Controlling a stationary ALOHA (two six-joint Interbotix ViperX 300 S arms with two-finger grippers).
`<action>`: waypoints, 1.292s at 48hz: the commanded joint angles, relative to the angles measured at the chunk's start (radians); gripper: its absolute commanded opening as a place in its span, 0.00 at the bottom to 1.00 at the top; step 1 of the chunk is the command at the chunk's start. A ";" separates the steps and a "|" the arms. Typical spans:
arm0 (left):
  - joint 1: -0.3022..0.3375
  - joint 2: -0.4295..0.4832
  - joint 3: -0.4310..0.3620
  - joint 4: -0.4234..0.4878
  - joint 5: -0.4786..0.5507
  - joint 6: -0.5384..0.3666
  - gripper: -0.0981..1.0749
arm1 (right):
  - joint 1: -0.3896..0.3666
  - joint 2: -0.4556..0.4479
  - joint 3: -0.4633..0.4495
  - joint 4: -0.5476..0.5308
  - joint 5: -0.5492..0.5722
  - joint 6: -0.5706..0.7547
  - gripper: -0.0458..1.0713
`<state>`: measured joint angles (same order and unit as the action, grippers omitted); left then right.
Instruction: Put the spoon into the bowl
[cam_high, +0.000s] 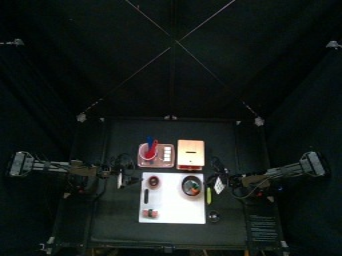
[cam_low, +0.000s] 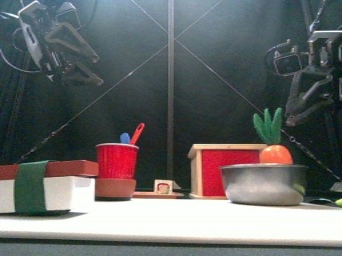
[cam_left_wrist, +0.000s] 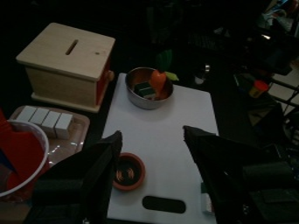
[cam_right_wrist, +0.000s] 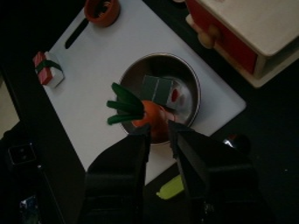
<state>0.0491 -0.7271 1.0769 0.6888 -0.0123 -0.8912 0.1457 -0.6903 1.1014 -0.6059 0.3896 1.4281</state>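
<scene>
Holding a carrot (cam_right_wrist: 142, 112): metal bowl (cam_right_wrist: 187, 72).

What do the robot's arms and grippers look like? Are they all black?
Mostly, yes. Both arms are black and jointed, with dark cables looping beside them. The left gripper and the right gripper each have two flat black jaws. In the top view, the arms look grey and chunky near their bases.
</scene>
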 joint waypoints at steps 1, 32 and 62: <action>0.009 0.002 -0.009 0.005 -0.009 0.002 0.87 | -0.003 0.006 -0.020 0.011 -0.008 0.002 0.63; 0.049 0.000 -0.014 0.014 -0.009 0.002 0.87 | 0.023 0.258 -0.118 0.649 0.150 0.006 0.64; 0.075 0.000 0.014 0.028 -0.009 0.035 0.87 | 0.008 0.394 -0.133 0.686 0.221 0.011 0.95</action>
<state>0.1197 -0.7271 1.0999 0.7148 -0.0138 -0.8575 0.1549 -0.3160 0.9879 0.0767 0.6121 1.4373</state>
